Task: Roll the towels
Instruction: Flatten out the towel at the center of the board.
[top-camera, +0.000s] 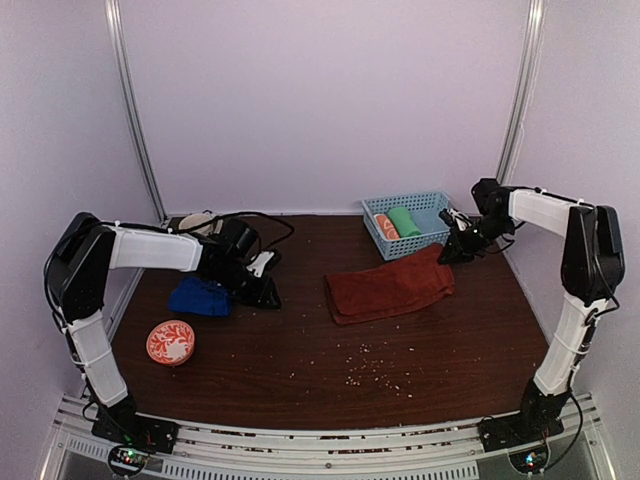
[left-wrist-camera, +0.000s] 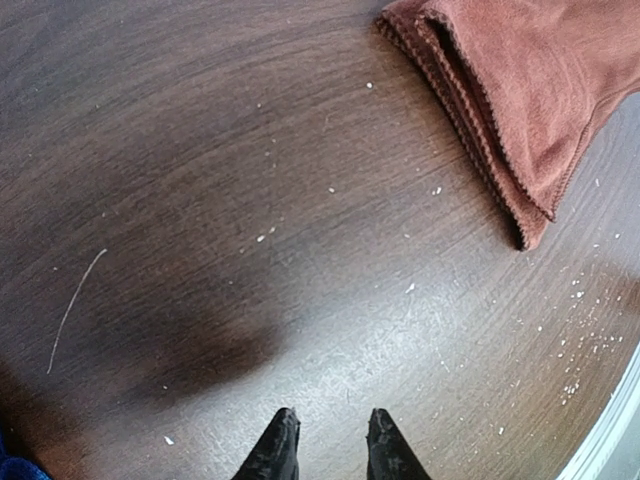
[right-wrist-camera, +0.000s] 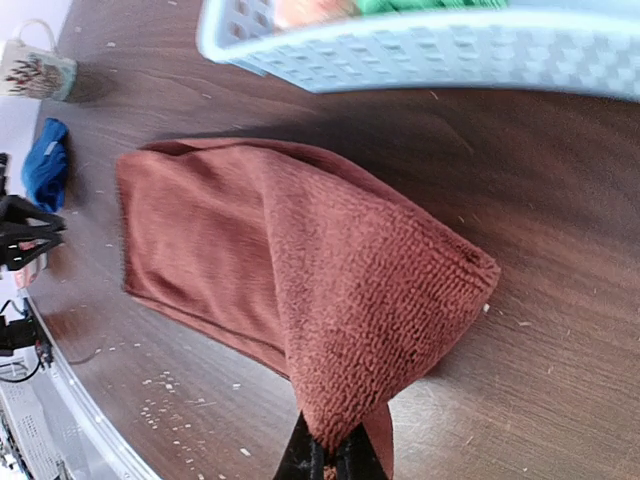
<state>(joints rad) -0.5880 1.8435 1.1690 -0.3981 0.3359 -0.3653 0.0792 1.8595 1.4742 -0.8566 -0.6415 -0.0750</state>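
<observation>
Pinching a lifted corner of the rust-brown towel (right-wrist-camera: 250, 260), the right gripper (right-wrist-camera: 335, 455) is closed on a small peak of cloth at the bottom of its wrist view. The towel lies centre-right in the top view, just below the basket (top-camera: 400, 201). The left gripper (left-wrist-camera: 328, 415) hangs parted and empty over bare tabletop (left-wrist-camera: 200, 200), with the crumpled royal blue towel (top-camera: 200, 297) at left. So thin a hold may slip, or it could drag the folded layers askew.
</observation>
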